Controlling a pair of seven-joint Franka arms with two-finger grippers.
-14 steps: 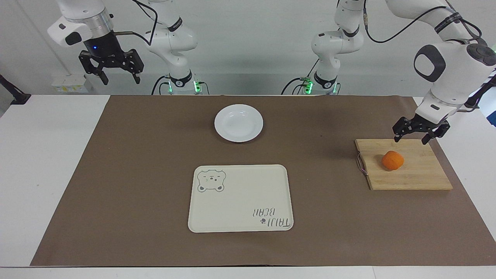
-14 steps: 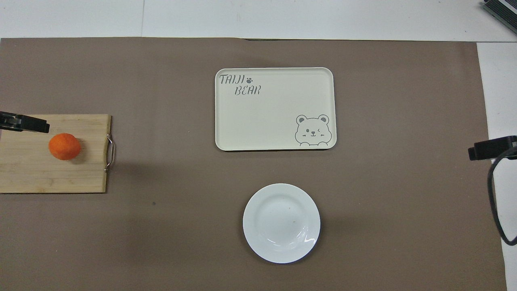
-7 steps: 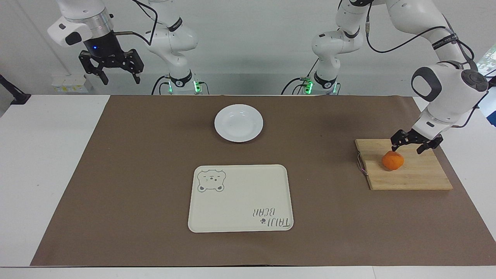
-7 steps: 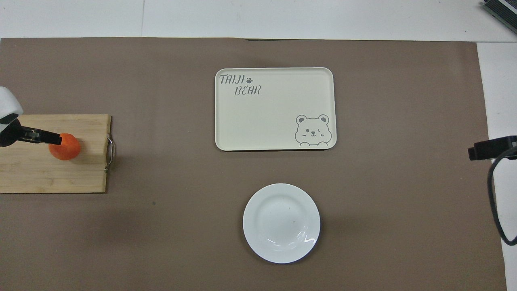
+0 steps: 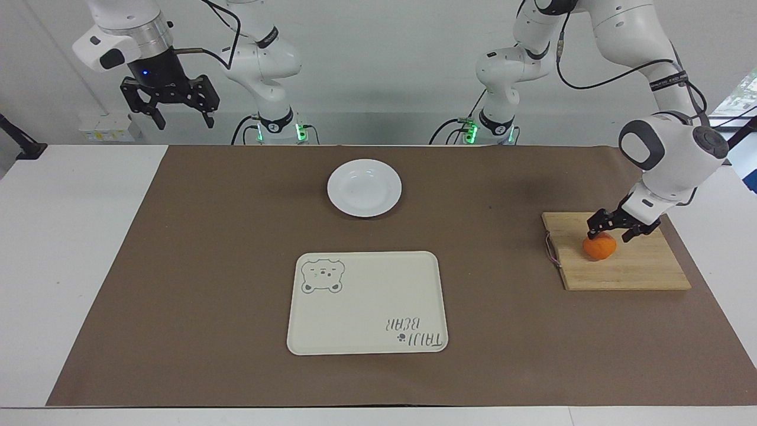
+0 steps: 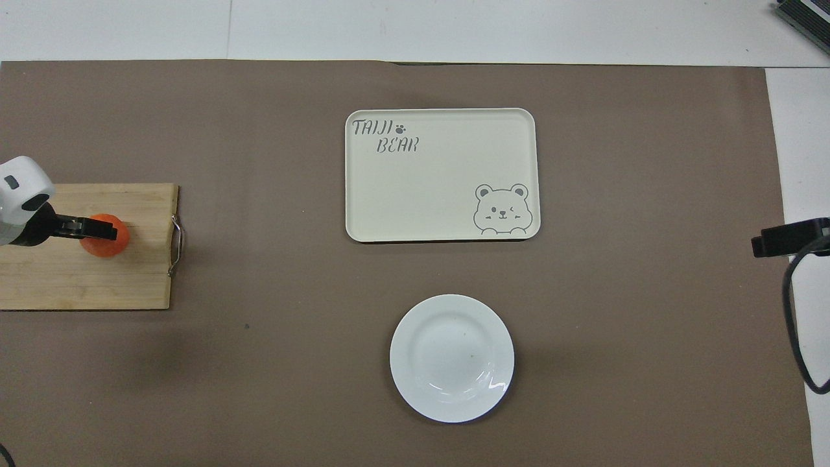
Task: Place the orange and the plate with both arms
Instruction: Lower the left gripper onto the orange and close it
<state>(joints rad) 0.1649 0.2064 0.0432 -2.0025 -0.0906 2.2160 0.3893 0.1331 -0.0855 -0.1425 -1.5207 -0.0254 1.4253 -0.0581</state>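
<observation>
Black fingers of the left gripper straddle the orange, spread and not yet pinching, on a wooden cutting board at the left arm's table edge; firm, round and liable to roll, it wants a grip across its middle. The right gripper waits, spread, above its corner. The glossy, breakable plate sits mid-table near the robots' edge; the tray reads "TAIJI BEAR"

Bright, even, diffuse lighting throughout, sharp from edge to edge. Only soft, faint shadows on the brown mat beside the plate. Small glare streak on that plate's glossy rim
</observation>
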